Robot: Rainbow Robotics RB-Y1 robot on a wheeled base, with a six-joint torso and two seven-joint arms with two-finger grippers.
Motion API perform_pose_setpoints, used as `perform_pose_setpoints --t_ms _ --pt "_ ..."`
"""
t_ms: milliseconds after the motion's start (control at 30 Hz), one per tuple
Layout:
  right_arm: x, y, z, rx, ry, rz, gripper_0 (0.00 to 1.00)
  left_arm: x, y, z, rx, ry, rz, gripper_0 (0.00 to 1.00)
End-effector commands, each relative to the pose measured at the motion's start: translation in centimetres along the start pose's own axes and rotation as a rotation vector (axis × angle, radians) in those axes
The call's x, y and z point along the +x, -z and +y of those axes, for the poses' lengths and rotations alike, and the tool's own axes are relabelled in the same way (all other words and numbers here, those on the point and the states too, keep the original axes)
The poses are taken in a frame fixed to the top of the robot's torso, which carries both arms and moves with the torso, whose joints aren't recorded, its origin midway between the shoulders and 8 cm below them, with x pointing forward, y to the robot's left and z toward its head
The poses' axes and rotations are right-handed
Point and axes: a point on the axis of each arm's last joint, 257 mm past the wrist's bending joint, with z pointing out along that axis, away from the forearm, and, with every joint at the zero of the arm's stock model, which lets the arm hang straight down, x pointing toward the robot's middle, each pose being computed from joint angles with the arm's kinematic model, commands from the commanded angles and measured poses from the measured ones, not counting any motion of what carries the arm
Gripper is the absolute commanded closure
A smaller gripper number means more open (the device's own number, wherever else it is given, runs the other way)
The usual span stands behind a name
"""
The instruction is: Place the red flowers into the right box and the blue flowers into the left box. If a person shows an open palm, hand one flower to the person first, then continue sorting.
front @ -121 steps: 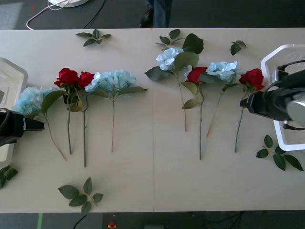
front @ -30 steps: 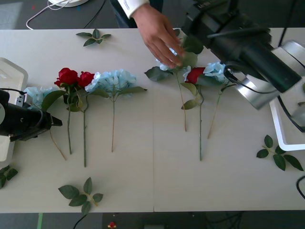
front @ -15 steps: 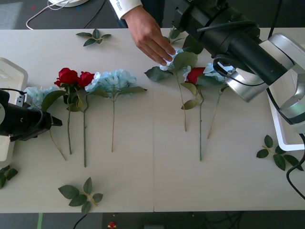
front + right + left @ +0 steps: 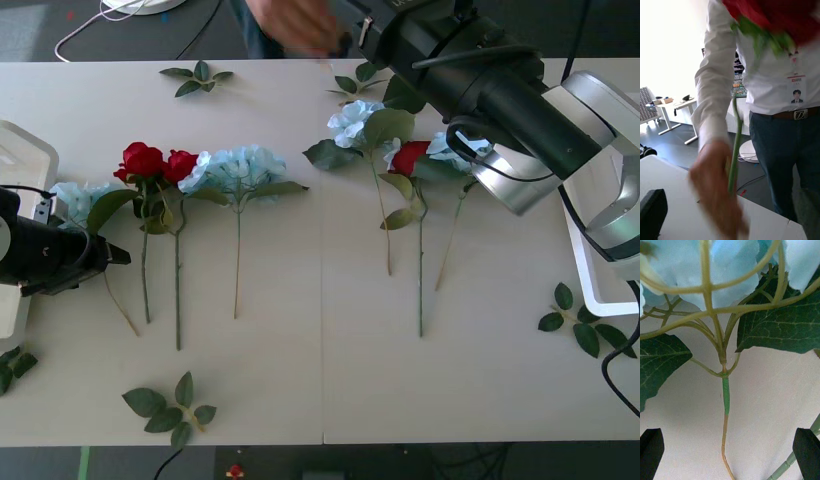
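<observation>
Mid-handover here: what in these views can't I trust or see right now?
- Person's hand, right wrist view: motion-blurred, so its hold on the red flower stem is unclear.
- Right claw, front view: past the far table edge, out of frame.
- Right box: cut by the edge, covered by the right arm.
- Left box: cut by the edge, contents unseen.
- Left claw covers part of the leftmost blue flower stem.
</observation>
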Motion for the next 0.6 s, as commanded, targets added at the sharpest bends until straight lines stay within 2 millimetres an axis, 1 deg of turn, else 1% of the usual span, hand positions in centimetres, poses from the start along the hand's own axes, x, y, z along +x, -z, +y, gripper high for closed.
perform_pose_setpoints --t_ms 33,100,133,167,233,267,300,333,367,400,433,467,500,533,567,600 --pt "-1.1 -0.2 0.9 -0.027 0.016 -0.008 0.00 -0.7 0.2 -0.3 0.000 0.039 -0.015 0.00" --pt "0.2 1.1 0.1 0.006 0.003 0.038 0.00 -0.7 0.2 -0.3 0.000 0.039 -0.015 0.00" --pt "0.5 1.5 0.0 0.016 -0.007 0.055 0.00 -0.7 0.2 -0.3 0.000 0.039 -0.015 0.00" --pt "1.4 2.7 -0.6 0.049 -0.029 0.103 0.00 -0.7 0.2 -0.3 0.000 0.039 -0.015 0.00" --pt "2.4 4.2 -1.2 0.090 -0.063 0.156 0.00 -0.7 0.2 -0.3 0.000 0.039 -0.015 0.00" --pt "3.2 5.8 -1.9 0.137 -0.087 0.211 0.00 -0.7 0.2 -0.3 0.000 0.039 -0.015 0.00" --pt "3.7 6.5 -2.2 0.158 -0.097 0.236 0.00 -0.7 0.2 -0.3 0.000 0.039 -0.015 0.00" --pt "4.3 7.6 -2.7 0.186 -0.111 0.273 0.00 -0.7 0.2 -0.3 0.000 0.039 -0.015 0.00" --pt "5.1 9.3 -3.5 0.230 -0.132 0.327 0.00 1.3 -0.9 0.1 -0.007 0.037 0.019 0.00" --pt "6.0 10.9 -4.3 0.273 -0.149 0.380 0.00 1.6 -1.0 0.1 -0.007 0.035 0.024 0.00" --pt "6.5 11.9 -4.7 0.298 -0.160 0.410 0.00 1.8 -1.2 0.0 -0.006 0.032 0.027 0.00" --pt "7.7 14.0 -5.4 0.347 -0.185 0.478 0.00 1.2 -1.0 -0.4 0.002 0.026 0.014 0.00" --pt "8.6 15.3 -5.9 0.377 -0.202 0.523 0.00 1.2 -1.0 -0.4 0.002 0.026 0.014 0.00" --pt "9.2 16.3 -6.2 0.399 -0.212 0.551 0.00 1.0 -0.9 -0.5 0.004 0.024 0.012 0.00" --pt "10.5 18.5 -7.1 0.449 -0.233 0.620 0.00 1.0 -0.9 -0.7 0.007 0.031 0.013 0.00" --pt "11.1 19.4 -7.4 0.467 -0.247 0.647 0.00 1.0 -0.9 -0.7 0.007 0.032 0.013 0.00"
